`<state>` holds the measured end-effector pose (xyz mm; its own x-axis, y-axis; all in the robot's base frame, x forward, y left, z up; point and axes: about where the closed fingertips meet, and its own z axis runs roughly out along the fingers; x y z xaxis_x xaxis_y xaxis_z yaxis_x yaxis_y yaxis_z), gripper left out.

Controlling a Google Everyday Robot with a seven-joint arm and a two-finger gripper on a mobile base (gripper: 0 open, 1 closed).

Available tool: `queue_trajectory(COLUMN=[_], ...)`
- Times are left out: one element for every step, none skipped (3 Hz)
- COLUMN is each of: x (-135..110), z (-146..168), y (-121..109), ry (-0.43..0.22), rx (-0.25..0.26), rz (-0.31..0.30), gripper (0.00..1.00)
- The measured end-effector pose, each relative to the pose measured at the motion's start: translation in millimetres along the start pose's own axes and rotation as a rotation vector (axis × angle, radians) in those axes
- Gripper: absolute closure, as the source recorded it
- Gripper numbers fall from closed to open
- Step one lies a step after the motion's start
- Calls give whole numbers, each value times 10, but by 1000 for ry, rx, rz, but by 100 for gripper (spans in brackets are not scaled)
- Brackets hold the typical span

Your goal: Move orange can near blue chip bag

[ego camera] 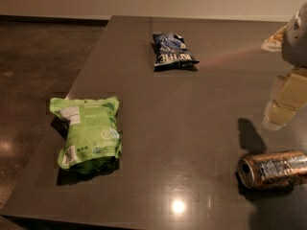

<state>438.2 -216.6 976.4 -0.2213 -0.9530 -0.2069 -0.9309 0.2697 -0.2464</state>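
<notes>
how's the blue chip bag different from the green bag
The blue chip bag is smaller and dark; the green bag is larger and bright. The blue chip bag lies far back on the table, the green bag near its front left. Both lie flat. The hand hangs at the right, above the orange can.

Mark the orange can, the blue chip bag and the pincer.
orange can (276, 169), camera view, label side.
blue chip bag (172, 52), camera view, white lettering.
pincer (267, 84), camera view, right edge above the can, midway between tips.
</notes>
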Motion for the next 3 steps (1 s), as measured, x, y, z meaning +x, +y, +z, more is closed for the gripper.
queue_trajectory(x=[8,150,314], z=[-11,17,116], y=[1,112,302], ry=[-2,-1,4], rx=[-1,-27,-70], rz=[-2,-8,-51], gripper=[0,0,0])
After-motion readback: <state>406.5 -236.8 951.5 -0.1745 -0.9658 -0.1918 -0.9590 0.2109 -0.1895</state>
